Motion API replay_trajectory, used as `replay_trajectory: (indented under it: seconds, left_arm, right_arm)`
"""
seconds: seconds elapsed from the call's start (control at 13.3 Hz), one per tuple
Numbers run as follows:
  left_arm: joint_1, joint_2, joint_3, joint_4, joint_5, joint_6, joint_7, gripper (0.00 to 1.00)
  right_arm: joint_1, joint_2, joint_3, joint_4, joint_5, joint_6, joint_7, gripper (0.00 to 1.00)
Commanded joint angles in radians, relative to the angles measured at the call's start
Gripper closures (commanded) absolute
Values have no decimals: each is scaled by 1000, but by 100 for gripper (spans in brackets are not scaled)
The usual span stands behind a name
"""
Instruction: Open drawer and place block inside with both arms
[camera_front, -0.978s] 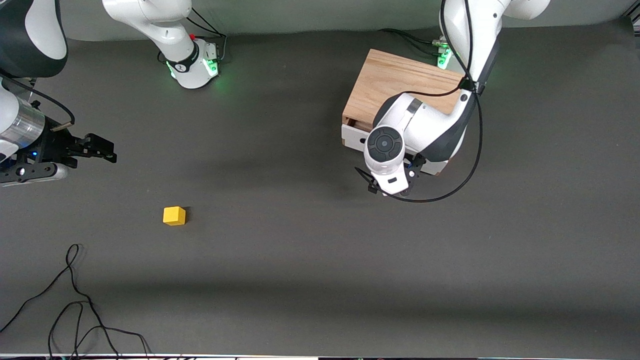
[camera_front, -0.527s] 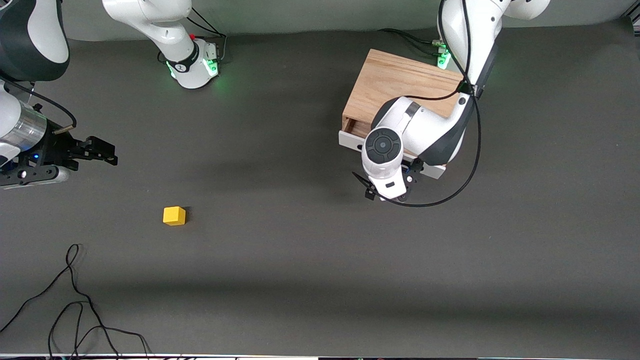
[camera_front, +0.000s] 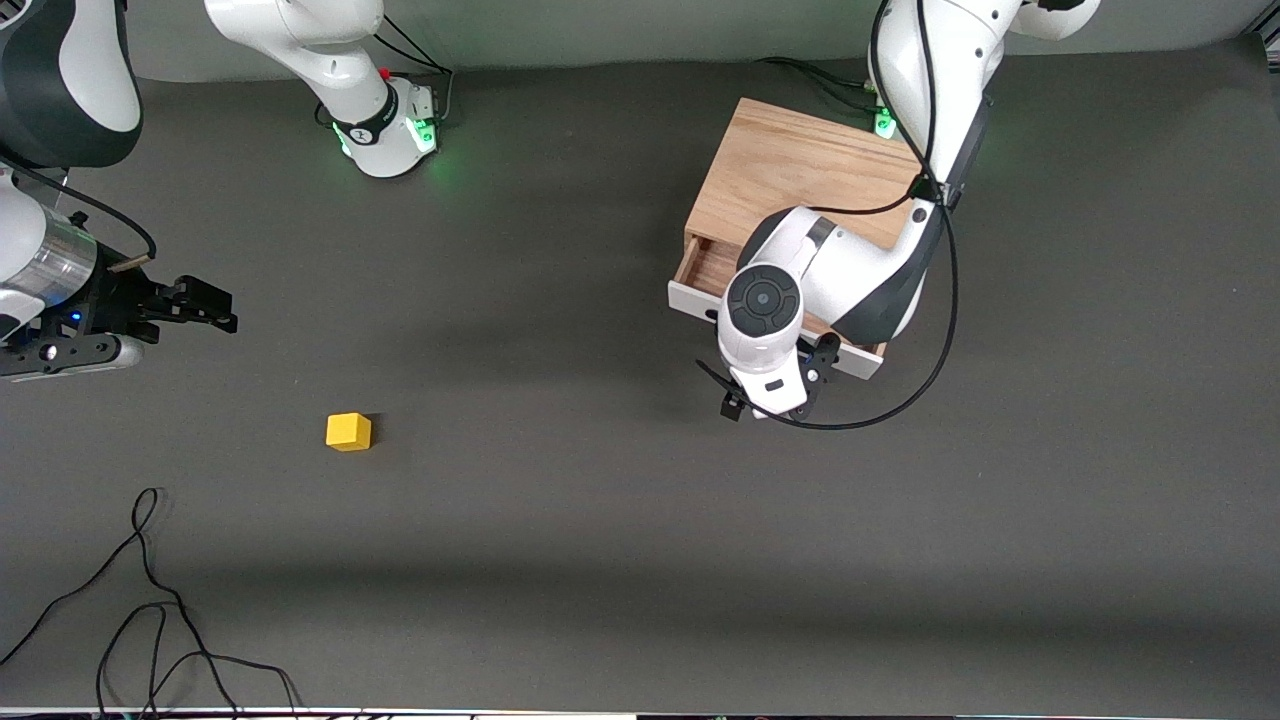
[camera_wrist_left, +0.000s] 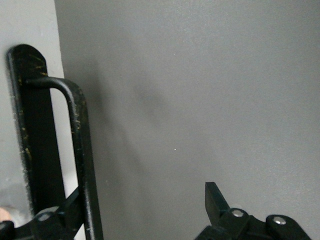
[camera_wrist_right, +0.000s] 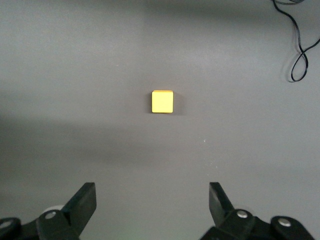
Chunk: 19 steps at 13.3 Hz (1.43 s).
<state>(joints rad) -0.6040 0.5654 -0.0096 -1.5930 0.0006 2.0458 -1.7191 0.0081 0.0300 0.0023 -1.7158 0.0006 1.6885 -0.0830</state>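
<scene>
The drawer (camera_front: 700, 275) now stands farther out of its cabinet (camera_front: 800, 175); the left pincer (camera_wrist_left: 135, 220), fingers apart, hooks the handle (camera_wrist_left: 80, 150). The right pincer (camera_wrist_right: 150, 210) waits apart above the block (camera_front: 348, 431), which lies well apart on the table (camera_front: 600, 550).

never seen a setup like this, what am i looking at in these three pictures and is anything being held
Two white robot arms work at a dark table. The overhead picture comes from a camera facing them; the other two come from cameras on each arm's wrist. The left gripper is at the drawer of an oak cabinet; one finger is hooked inside the black wire handle, the fingers spread apart, and the drawer is partly out. The right gripper hangs open over bare table toward the right arm's end, holding nothing, looking at the yellow block. A loose black cable lies nearer the front camera than the block.
</scene>
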Motion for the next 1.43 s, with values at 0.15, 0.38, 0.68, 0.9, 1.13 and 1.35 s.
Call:
replay_trajectory:
  seconds: [0.15,0.38,0.68,0.9,1.13,1.35]
  left_arm:
    - [-10,61,3,97,7,82,-7,0]
    - [-10,65,5,116,12,97,-7,0]
    - [-10,87,6,159,13,97,-7,0]
    - [-10,94,6,163,24,102,-8,0]
    - [-10,94,6,166,24,142,-10,0]
    - [-10,94,6,166,24,152,-10,0]
  right_arm:
    - [6,-7,1,-10,-13,16,14,0]
    - [6,-7,1,-11,-13,14,14,0]
    - [6,-10,2,-18,-11,14,14,0]
    - [6,-9,1,-16,-13,16,12,0]
    - [6,-5,1,-13,-13,17,12,0]
    - [6,-2,1,-8,-13,33,14,0]
